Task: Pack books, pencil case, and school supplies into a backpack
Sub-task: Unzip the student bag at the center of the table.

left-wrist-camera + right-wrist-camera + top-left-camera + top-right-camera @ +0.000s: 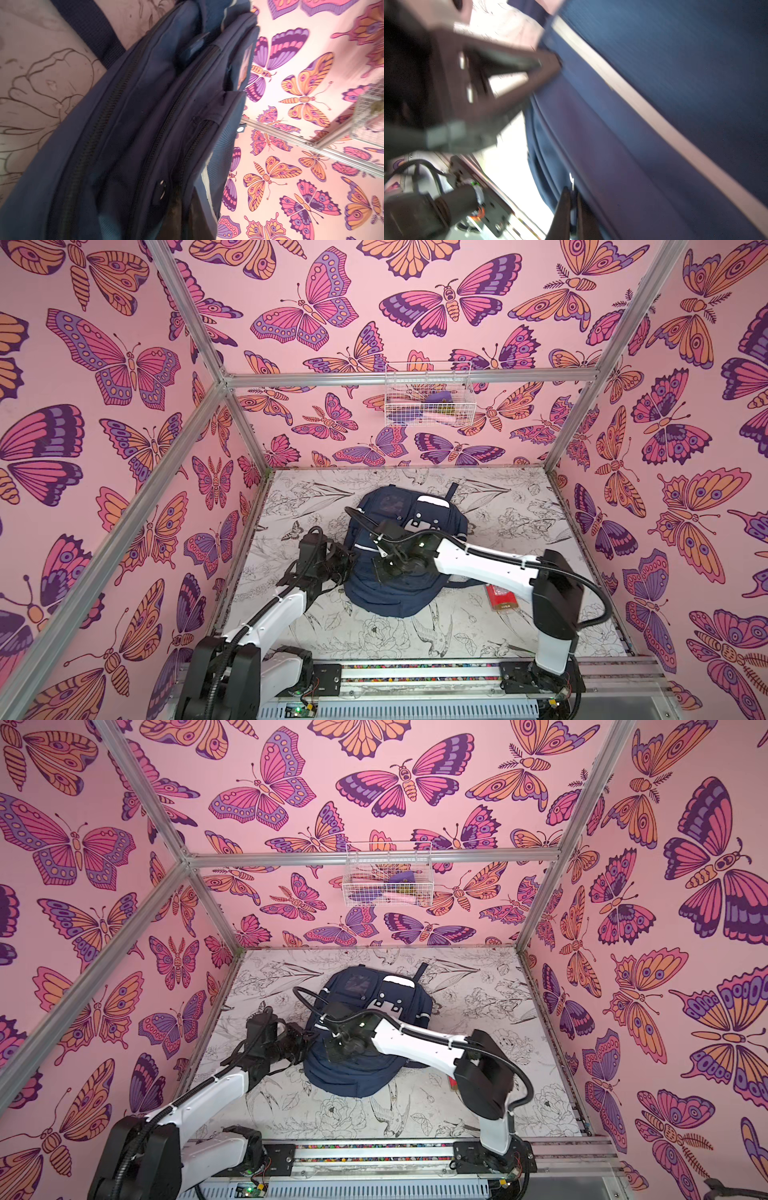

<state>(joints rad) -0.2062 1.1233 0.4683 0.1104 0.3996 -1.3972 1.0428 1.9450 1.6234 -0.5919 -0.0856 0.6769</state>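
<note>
Pinching backpack (390,601) side fabric: left claw (550,61), tips pressed together; right claw (572,204) closed on what looks like zip pull (572,178). Backpack flat on table (540,531), zips look shut, red packet (500,597) outside near it, books nowhere visible. Guessing packing barely begun.

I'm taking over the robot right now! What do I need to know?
Left gripper: shut, pinching the backpack at its side edge.
Right gripper: shut, tips by a small metal pull on the backpack; blur hides whether it grips it.
Backpack lies mid-table, visible zips closed. A red pack lies beside it; no books in view.
Done: nothing seen packed. Left: open it, load everything.
</note>
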